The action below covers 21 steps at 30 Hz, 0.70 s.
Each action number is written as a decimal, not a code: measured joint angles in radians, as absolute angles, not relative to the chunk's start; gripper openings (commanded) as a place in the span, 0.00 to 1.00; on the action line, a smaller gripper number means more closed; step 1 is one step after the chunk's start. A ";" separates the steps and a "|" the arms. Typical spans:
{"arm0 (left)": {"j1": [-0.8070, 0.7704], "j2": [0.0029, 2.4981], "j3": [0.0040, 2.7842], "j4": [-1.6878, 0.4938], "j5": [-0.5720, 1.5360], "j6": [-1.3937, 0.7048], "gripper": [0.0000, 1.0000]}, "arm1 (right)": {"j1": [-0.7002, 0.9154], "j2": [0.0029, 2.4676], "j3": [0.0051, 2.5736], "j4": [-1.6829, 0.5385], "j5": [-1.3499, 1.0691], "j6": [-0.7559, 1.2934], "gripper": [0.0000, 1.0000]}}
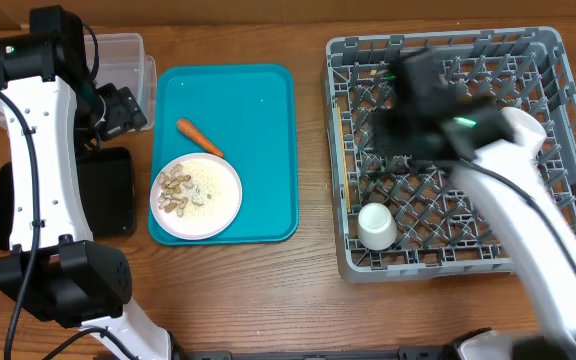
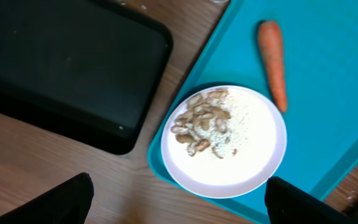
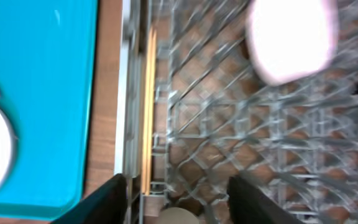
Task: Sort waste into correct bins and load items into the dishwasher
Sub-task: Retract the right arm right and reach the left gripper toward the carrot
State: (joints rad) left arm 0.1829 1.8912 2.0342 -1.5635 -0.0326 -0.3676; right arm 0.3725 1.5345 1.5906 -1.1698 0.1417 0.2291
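The right gripper [image 3: 183, 186] is held open and empty above the dish rack [image 3: 216, 118], where chopsticks [image 3: 148, 106] could be knocked through the lattice.

Brown wood-grain tabletop [image 1: 313, 290], grain running left to right, soft even light, faint shadows

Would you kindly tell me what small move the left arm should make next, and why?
Probably shift the left pincer toward the carrot and lower onto it: the pincer hangs open and empty above the plate, and the carrot lies loose on the teal tray beside it.
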 measured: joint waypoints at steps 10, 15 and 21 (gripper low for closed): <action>0.074 1.892 2.034 -1.456 0.026 -0.369 0.96 | 0.121 1.357 1.605 -1.310 0.157 0.221 0.79; -0.004 1.917 2.034 -1.416 0.034 -0.396 0.98 | 0.058 1.360 1.605 -1.317 0.134 0.212 0.79; -0.063 2.017 2.034 -1.357 0.034 -0.448 0.98 | 0.052 1.361 1.605 -1.312 0.113 0.208 0.79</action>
State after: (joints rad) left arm -0.0628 2.0174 2.0342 -1.3575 0.0338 -0.4480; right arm 0.0521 1.3605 1.6054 -1.3117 0.1131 0.2085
